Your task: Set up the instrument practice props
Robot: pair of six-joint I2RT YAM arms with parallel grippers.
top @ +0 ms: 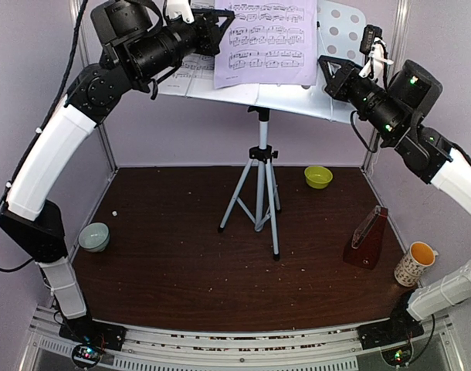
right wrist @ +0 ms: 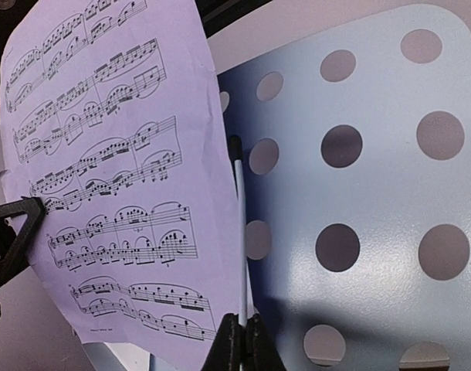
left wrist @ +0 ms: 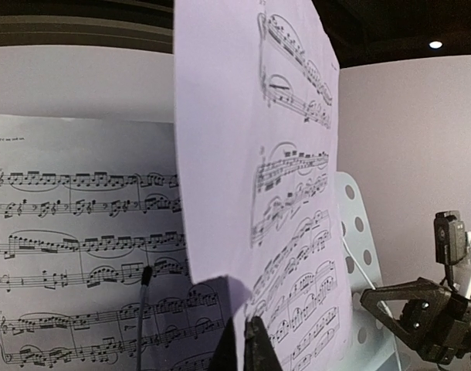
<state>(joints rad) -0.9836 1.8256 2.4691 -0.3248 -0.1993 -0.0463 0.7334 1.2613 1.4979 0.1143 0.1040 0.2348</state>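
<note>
The white perforated music-stand desk (top: 340,31) stands on a silver tripod (top: 259,193) at the back centre. My left gripper (top: 220,27) is shut on the edge of one sheet-music page (top: 266,42) and holds it upright in front of the desk; in the left wrist view the jaws (left wrist: 245,340) pinch its left edge (left wrist: 297,193). A second page (left wrist: 73,232) lies on the desk's left half. My right gripper (top: 326,69) is shut on the desk's thin white page-holder wire (right wrist: 238,232). The red-brown metronome (top: 367,239) stands on the table at the right.
A yellow-green bowl (top: 318,176) sits at the back right. A patterned mug (top: 415,263) stands by the metronome. A pale green bowl (top: 94,236) sits at the left edge. Another black-tipped holder wire (left wrist: 143,309) lies over the left page.
</note>
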